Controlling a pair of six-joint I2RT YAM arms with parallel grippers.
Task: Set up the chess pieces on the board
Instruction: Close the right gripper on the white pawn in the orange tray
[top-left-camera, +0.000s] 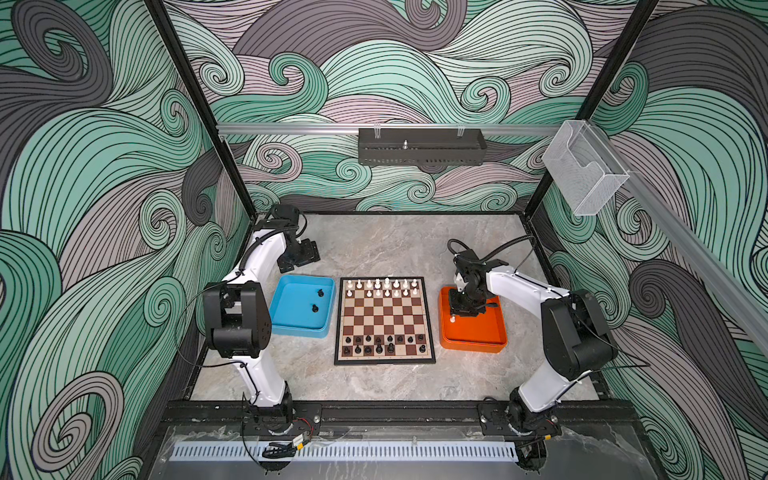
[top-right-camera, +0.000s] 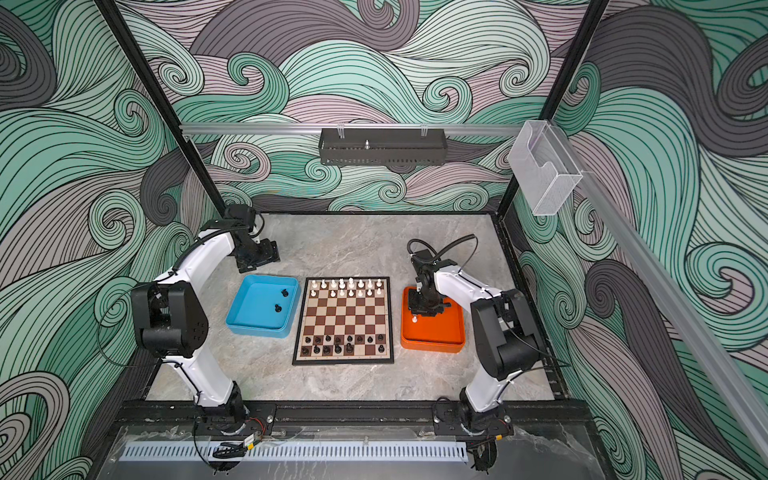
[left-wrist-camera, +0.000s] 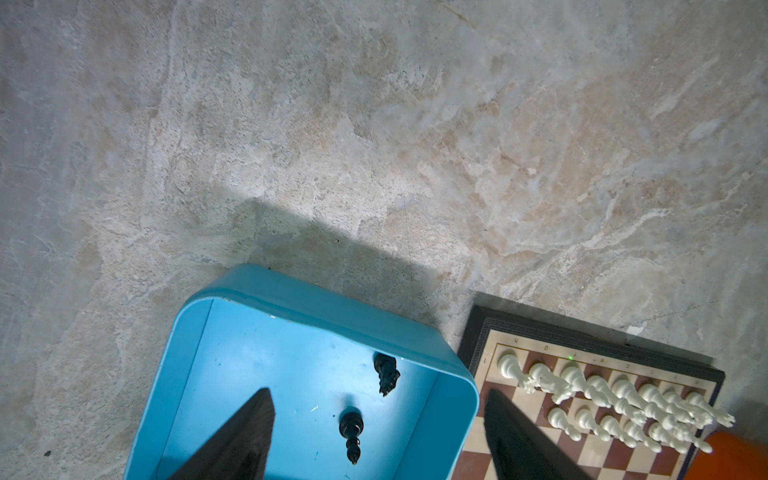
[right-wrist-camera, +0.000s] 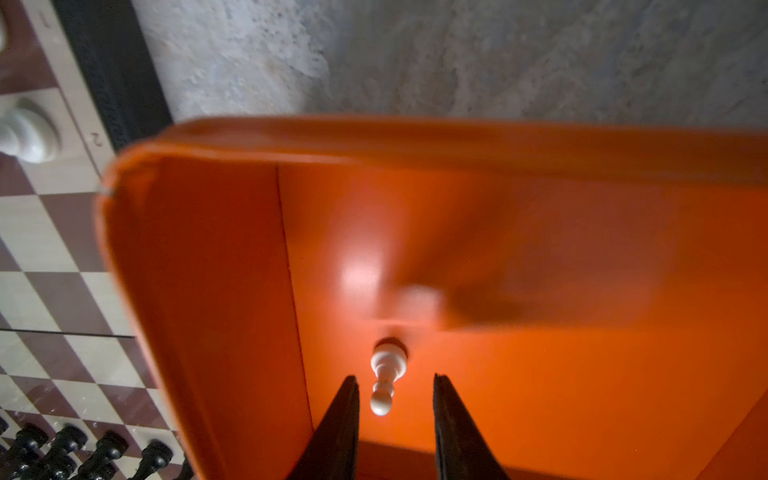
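Board (top-left-camera: 384, 320) in both top views: white chessmen (top-left-camera: 382, 287) along far edge, black chessmen (top-left-camera: 384, 345) along near edge. Blue tray (top-left-camera: 286, 328) beside its left edge, two black pieces (top-left-camera: 320, 293) unplaced. Orange tray (top-left-camera: 473, 345) beside its right edge, right gripper (top-left-camera: 467, 309) down inside.

Left wrist: left gripper (left-wrist-camera: 378, 392) spread wide, empty, off blue tray's far wall, likely parked clear.

Right wrist: fingers (right-wrist-camera: 345, 415) partly apart, straddling white pawn (right-wrist-camera: 386, 365) by board-side wall. Gaps both sides, no grip yet. Likely bound for vacant pawn square.

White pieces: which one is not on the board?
The white pawn in the orange tray, between the fingers of the right gripper; the other white pieces stand on the board.
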